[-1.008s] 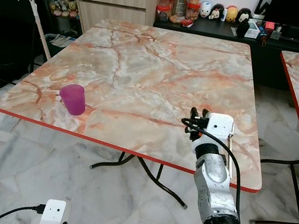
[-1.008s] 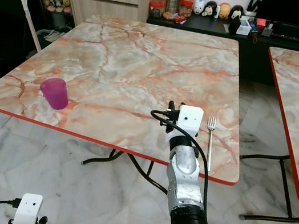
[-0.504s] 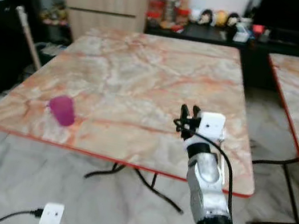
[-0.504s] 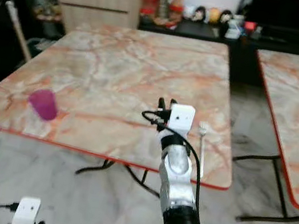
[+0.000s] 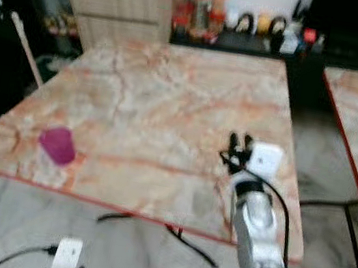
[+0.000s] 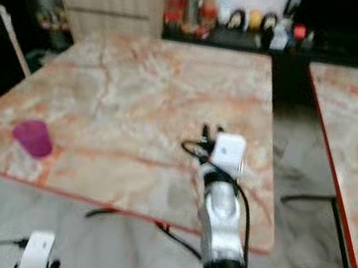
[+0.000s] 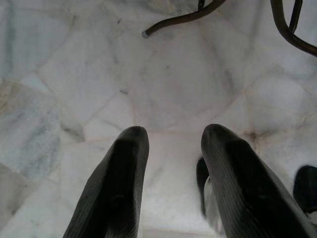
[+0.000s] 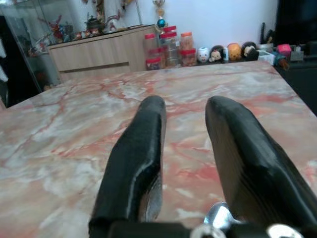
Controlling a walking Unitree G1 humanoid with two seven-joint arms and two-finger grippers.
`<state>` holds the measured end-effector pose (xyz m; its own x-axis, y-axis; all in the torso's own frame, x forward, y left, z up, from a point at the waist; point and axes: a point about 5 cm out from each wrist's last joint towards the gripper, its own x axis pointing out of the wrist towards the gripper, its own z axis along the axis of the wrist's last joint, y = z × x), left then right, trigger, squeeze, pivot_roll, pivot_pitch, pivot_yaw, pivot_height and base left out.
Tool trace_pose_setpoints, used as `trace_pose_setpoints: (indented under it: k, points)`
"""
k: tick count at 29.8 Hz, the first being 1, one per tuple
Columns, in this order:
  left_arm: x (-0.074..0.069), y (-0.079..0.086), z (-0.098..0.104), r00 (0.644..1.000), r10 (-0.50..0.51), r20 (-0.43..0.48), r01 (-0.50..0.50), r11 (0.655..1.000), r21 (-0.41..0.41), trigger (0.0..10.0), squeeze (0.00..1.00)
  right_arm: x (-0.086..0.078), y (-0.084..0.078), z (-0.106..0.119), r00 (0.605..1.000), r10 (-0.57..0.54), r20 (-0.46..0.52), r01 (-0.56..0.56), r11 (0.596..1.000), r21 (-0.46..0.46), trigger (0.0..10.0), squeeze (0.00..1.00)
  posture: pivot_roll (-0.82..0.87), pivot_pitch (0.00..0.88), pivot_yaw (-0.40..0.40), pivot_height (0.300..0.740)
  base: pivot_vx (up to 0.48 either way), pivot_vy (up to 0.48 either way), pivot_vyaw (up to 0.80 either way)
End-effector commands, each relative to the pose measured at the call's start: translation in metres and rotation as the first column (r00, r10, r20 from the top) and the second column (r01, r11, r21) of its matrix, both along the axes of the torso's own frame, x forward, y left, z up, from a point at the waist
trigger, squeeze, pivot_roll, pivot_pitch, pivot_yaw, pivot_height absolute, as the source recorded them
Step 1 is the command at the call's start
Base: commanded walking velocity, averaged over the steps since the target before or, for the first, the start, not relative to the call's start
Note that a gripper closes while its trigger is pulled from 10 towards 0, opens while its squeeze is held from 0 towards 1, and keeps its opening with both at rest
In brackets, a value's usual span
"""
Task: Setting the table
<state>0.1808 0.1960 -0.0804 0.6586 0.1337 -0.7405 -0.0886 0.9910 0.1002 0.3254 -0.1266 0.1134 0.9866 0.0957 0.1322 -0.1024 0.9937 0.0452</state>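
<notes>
— Black-fingered right claw (image 8: 183, 106): how is it held?
— Parted, nothing gripped, above the marble desk (image 5: 172, 91).
— And the left claw (image 7: 171, 136)?
— Parted over floor tiles (image 7: 64, 74).
— The purple cup (image 5: 58, 144)?
— Near the desk's left front corner.

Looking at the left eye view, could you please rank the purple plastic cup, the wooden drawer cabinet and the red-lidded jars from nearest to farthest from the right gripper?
Measured from the right gripper, over the marble table's right side:
1. Purple plastic cup, near the table's front left corner.
2. Red-lidded jars, beyond the far edge, on the dark sideboard.
3. Wooden drawer cabinet, beyond the far left corner.

The jars and the cabinet stand side by side; the ranking between them is close.
</notes>
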Motion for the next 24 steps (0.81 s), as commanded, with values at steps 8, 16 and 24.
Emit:
trace_pose_setpoints:
  k: [8, 16, 24]
  points:
    - [-0.006, 0.01, -0.001, 1.0, 0.012, -0.012, -0.012, 1.0, 0.021, 10.0, 0.0, -0.023, 0.004, -0.017, 0.997, -0.011, -0.071, 0.006, 0.997, -0.082, 10.0, 0.0, 0.0, 0.052, 0.089, 0.74, 0.07, 0.0, 0.0]
    - [-0.008, 0.011, -0.002, 1.0, 0.011, -0.02, -0.01, 1.0, 0.026, 10.0, 0.0, -0.033, -0.016, -0.032, 0.977, -0.151, -0.151, 0.125, 0.977, -0.17, 10.0, 0.0, -0.01, 0.062, 0.093, 0.74, 0.0, 0.0, 0.0]
    - [-0.007, 0.012, -0.001, 1.0, 0.01, -0.017, -0.01, 1.0, 0.025, 10.0, 0.0, -0.039, -0.021, -0.032, 0.959, -0.206, -0.192, 0.166, 0.964, -0.205, 10.0, 0.0, 0.0, 0.064, 0.091, 0.74, 0.0, 0.0, 0.0]
